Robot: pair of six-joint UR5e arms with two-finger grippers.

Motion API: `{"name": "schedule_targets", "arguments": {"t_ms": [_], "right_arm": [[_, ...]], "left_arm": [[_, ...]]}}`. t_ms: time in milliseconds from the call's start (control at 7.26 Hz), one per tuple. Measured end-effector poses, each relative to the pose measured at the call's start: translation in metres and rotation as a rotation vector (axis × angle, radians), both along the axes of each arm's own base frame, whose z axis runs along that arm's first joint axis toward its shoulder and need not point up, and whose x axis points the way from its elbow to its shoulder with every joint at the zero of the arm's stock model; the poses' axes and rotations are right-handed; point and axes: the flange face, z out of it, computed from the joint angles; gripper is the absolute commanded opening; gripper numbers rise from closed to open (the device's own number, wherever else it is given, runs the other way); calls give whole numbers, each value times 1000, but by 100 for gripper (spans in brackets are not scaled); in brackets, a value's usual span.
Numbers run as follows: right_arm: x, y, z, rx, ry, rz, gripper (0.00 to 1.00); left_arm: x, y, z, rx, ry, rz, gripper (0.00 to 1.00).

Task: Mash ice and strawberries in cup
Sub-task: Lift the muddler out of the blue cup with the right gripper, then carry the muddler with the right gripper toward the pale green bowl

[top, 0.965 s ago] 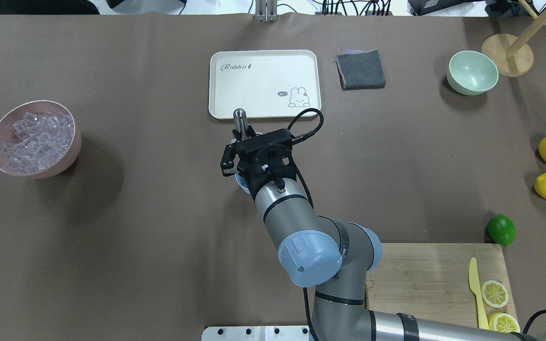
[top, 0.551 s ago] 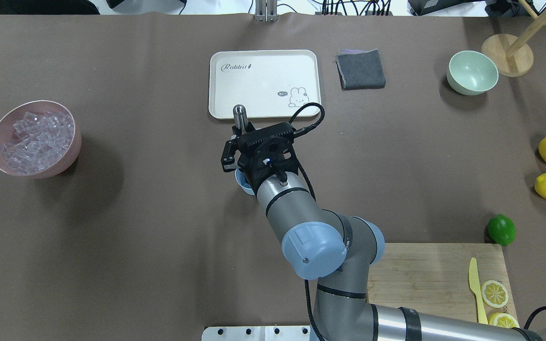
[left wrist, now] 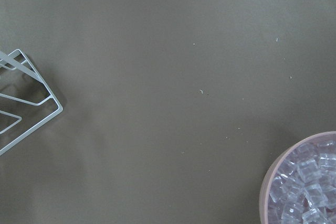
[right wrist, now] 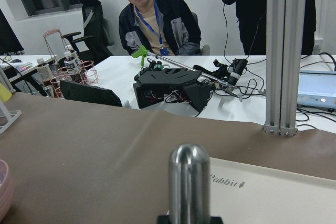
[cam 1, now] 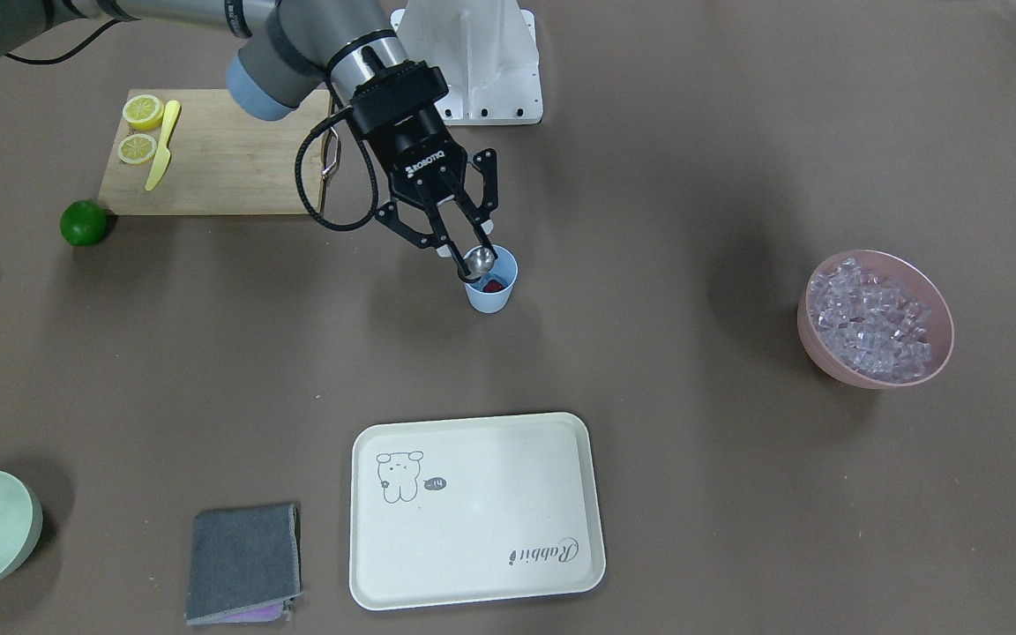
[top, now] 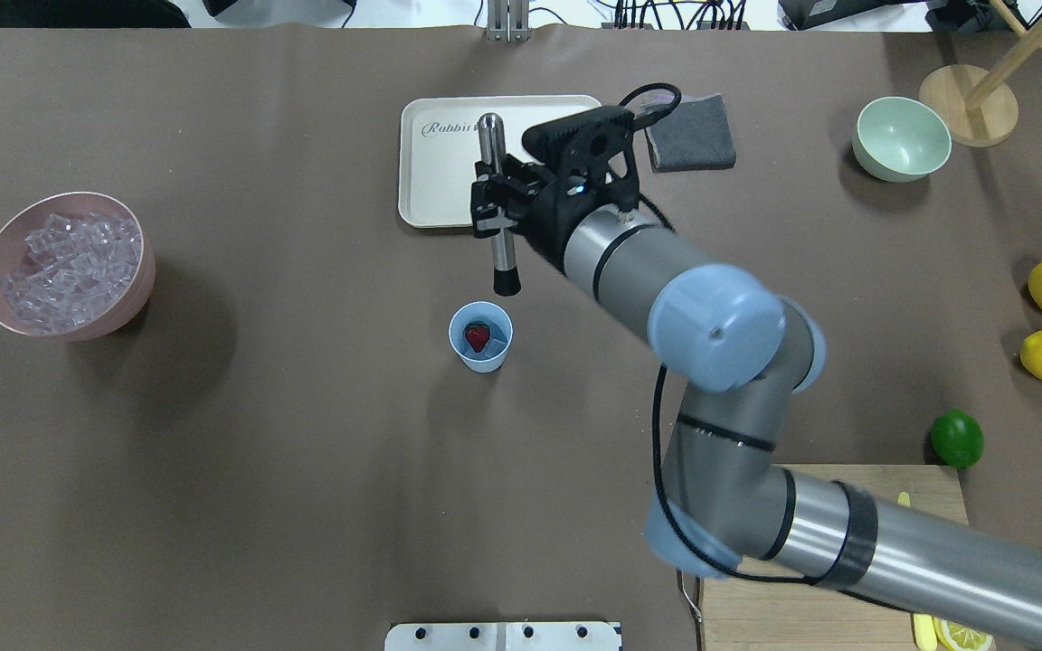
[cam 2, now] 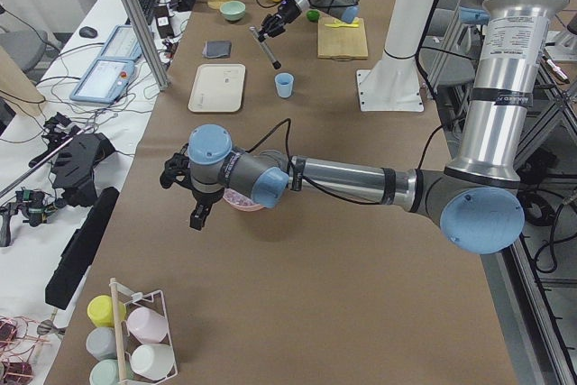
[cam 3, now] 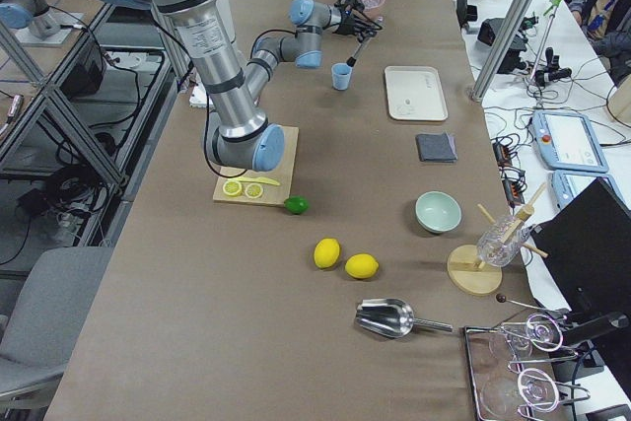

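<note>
Plainly, cup (top: 485,363) stands upright (mouth up).

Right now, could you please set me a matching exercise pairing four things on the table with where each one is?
Things:
1. strawberry
2. ice
3. lemon slices
4. metal masher

Places:
A. on the cutting board
B. in the right gripper
C. in the cup
D. in the pink bowl

Pairs: 1-C, 2-D, 3-A, 4-B.
</note>
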Motion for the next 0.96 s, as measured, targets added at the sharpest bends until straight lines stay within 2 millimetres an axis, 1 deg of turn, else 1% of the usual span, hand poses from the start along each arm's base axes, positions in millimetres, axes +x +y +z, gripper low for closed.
{"name": "schedule_targets", "arguments": {"t_ms": [138,276,413,551,689,827,965], "right_arm": [[32,-28,10,-23,0,-57,0],[58,-51,26,-59,6,-104,0],[79,-68,47,-107,17,-137,0],[92,-84,73,-164,32,-157,0],[107,-100,105,-231,51,-179,0],[126,-115,139,-303,69,-213,0],[150,-132,176,-383,84,-252,0]], "left_arm": [[0,-1,-2,4,0,0,98],[0,-3,-6,12,1,0,98],[0,-4,-15,28,2,0,98],[0,-4,-23,44,3,0,98],[0,-4,-32,61,4,1,98],[0,-2,-40,77,6,1,98],[0,1,-50,96,8,1,98]]}}
